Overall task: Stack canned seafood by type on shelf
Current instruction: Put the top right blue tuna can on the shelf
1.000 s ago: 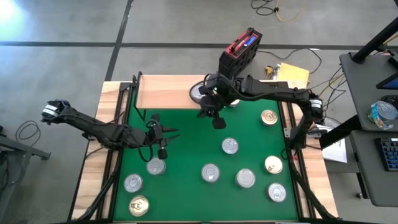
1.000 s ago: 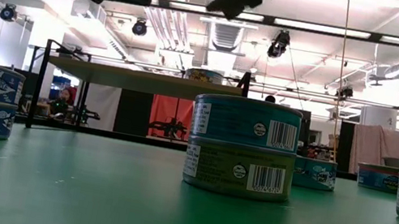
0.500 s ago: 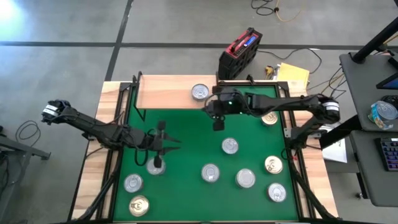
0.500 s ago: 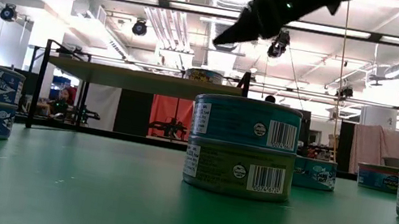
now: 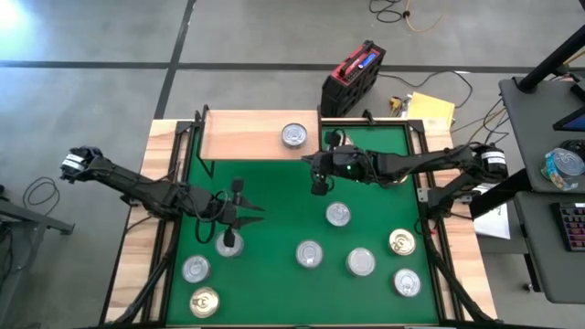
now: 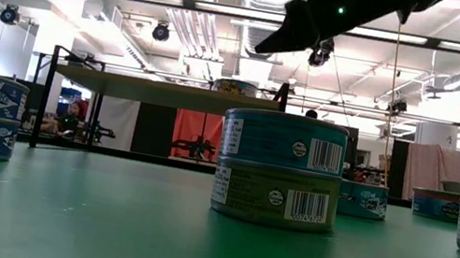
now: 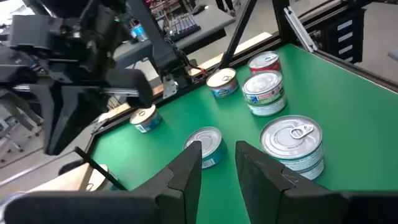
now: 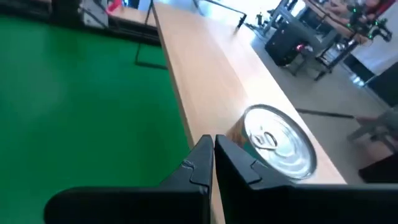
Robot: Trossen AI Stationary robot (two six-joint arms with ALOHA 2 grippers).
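Standing on the shelf (image 5: pixel 247 135), toward its end nearer the right arm, is a single silver-topped tin (image 5: pixel 293 136); the right wrist view shows the same tin (image 8: pixel 278 140) lying flat on the pale board with its pull tab up. The right gripper (image 5: pixel 318 185) hangs over the green mat (image 5: pixel 274 196) just off the shelf's front edge, below that tin, its fingers pressed together and holding nothing. The left gripper (image 5: pixel 230 239) is well out from the shelf on the left arm's half of the mat, directly above a silver-topped tin (image 5: pixel 228 244); its fingers (image 7: pixel 186 168) stand narrowly apart, and the pictures do not show them touching any tin. The other tins lie scattered on the mat away from the shelf: one silver (image 5: pixel 338 215) nearest it, two more silver (image 5: pixel 309 254) (image 5: pixel 361 263) farther out, a gold-topped one (image 5: pixel 401 241) and a silver one (image 5: pixel 407 282) toward the right arm's side, and a silver (image 5: pixel 195 269) and a gold (image 5: pixel 204 302) pair at the far corner on the left arm's side. In the low view, two tins stand stacked (image 6: pixel 279 168), teal over olive.
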